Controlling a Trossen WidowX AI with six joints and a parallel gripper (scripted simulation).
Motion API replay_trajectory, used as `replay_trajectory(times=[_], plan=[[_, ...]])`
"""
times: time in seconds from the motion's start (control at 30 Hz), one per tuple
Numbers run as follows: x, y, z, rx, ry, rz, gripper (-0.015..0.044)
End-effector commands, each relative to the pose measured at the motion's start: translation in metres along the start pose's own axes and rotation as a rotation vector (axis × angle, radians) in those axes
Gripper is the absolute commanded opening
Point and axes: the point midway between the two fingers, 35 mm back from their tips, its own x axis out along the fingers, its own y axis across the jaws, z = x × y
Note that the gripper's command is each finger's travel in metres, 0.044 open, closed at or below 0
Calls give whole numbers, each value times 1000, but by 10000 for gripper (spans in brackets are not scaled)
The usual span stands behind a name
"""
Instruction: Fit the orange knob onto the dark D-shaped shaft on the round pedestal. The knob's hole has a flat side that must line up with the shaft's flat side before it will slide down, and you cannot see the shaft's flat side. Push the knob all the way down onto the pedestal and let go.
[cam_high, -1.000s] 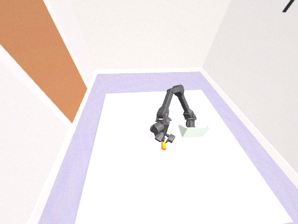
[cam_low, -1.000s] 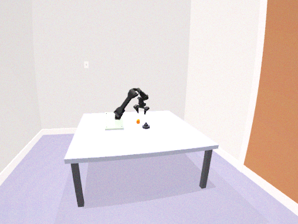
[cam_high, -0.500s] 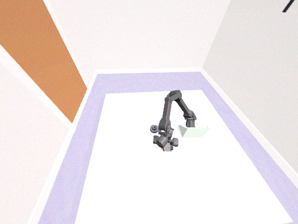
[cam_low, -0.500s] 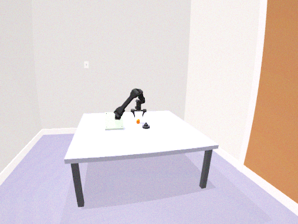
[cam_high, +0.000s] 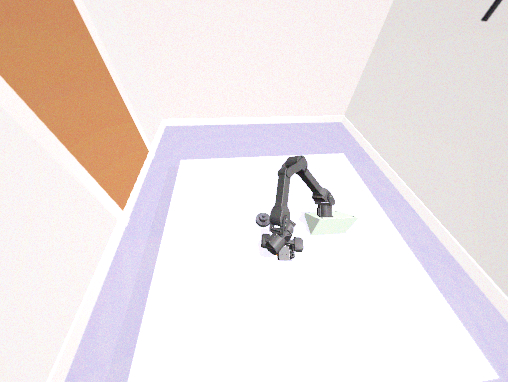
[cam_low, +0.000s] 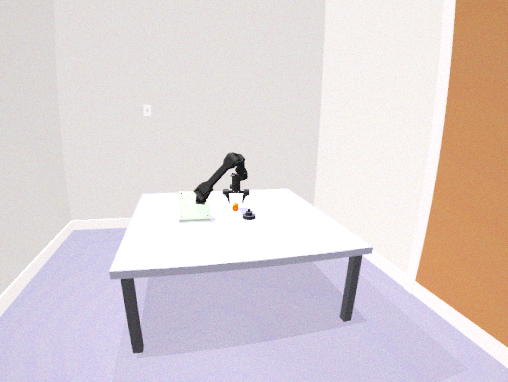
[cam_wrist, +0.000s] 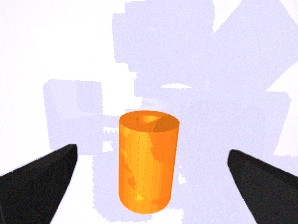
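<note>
The orange knob (cam_low: 235, 207) (cam_wrist: 146, 165) appears to lie on its side on the table. The end with the hole is at the top of the wrist view; the hole's flat side is not clear. In the top view the arm hides nearly all of it. My gripper (cam_low: 236, 200) (cam_wrist: 153, 149) is open and empty, pointing down just above the knob. In the wrist view the knob lies between the two finger lines, a little nearer the left finger. The round dark pedestal (cam_high: 258, 223) (cam_low: 249, 217) stands beside the gripper, with its short shaft (cam_low: 249, 210) upright and bare.
The pale green base block (cam_high: 332, 224) (cam_low: 194, 210) under the arm is on the side of the knob away from the pedestal. The arm (cam_high: 283, 192) (cam_low: 217, 178) arches from it to the gripper. The white table's front edge (cam_low: 240, 264) is farther off, toward the exterior camera.
</note>
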Motion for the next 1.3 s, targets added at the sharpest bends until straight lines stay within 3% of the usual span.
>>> replay_trajectory(times=[0.0,0.53,0.8,1.0,1.27], plan=[[8,2,-1,-10,8,2,440],[31,3,-3,-10,10,1,440],[31,3,-3,-10,10,1,240],[31,3,-3,-10,10,1,240],[31,3,-3,-10,10,1,187]])
